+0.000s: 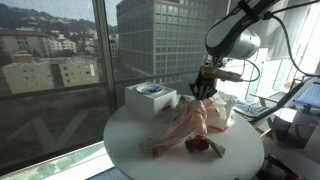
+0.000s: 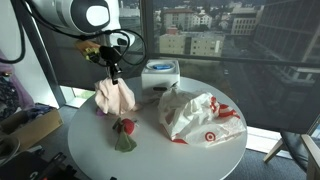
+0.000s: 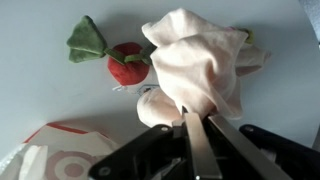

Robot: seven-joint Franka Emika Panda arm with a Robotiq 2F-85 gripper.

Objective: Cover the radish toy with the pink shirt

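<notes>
- In an exterior view my claw point(image 1: 203, 90) hangs above the round worktop point(image 1: 130, 150), clamped on the top of the pink shirt point(image 1: 195, 120). The shirt hangs in a bunch with its lower folds on the surface. The radish toy point(image 1: 203, 146) lies at the near edge of those folds, uncovered. A white box point(image 1: 150, 97) stands to the far left.
- In an exterior view from the opposite side, the claw point(image 2: 114, 76) pinches the shirt point(image 2: 115, 97) over the left part of the worktop point(image 2: 90, 150). The radish toy point(image 2: 125, 128) sits just near and slightly right of the hanging cloth, its red bulb far and its leaves point(image 2: 125, 143) near. A plastic bag point(image 2: 200, 117) lies well apart on the right.
- In the wrist view my fingers point(image 3: 190, 135) are together on a gather of shirt point(image 3: 200, 60). The radish toy point(image 3: 128, 65) lies left of the cloth, its bulb beside the folds and its leaves point(image 3: 88, 40) pointing away to the left.
- My judgement: the toy lies along the line from claw to leaves, so the cloth must travel that way, over the bulb first and on past the leaves, before I let go. A plain drop here would likely miss it.
</notes>
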